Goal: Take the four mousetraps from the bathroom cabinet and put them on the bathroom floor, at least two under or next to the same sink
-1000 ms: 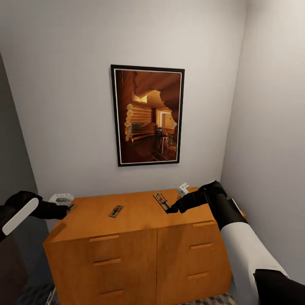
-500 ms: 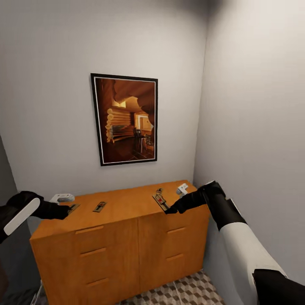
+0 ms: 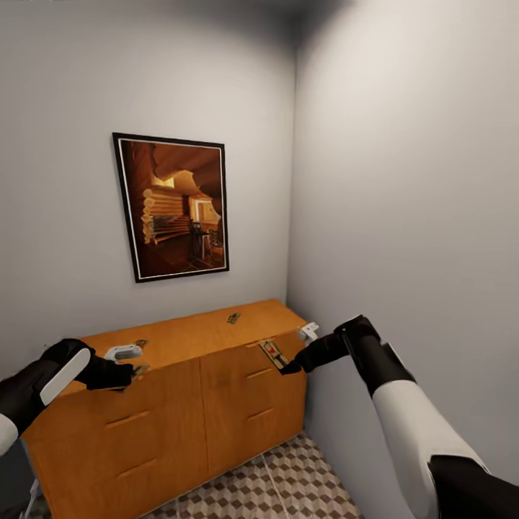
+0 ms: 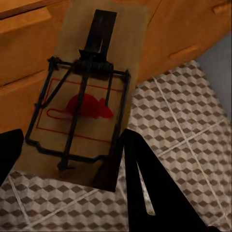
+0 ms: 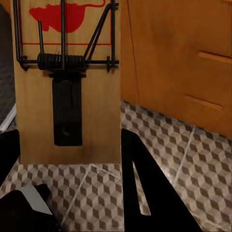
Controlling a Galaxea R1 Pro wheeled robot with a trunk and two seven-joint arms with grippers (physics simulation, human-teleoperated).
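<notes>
Both grippers are clamped on mousetraps. The left gripper (image 3: 133, 375) grips a trap (image 4: 82, 96) by its edge, its fingers (image 4: 145, 179) pressed to the board, held off the cabinet (image 3: 173, 411) front with the cube-patterned floor (image 4: 193, 125) below. The right gripper (image 3: 288, 366) pinches a second trap (image 3: 272, 352) by its lower end, just off the cabinet's right front corner; in the right wrist view this trap (image 5: 67, 82) hangs upright over the tiles. A third trap (image 3: 233, 318) lies on the cabinet top near the wall, and a fourth (image 3: 140, 344) further left
</notes>
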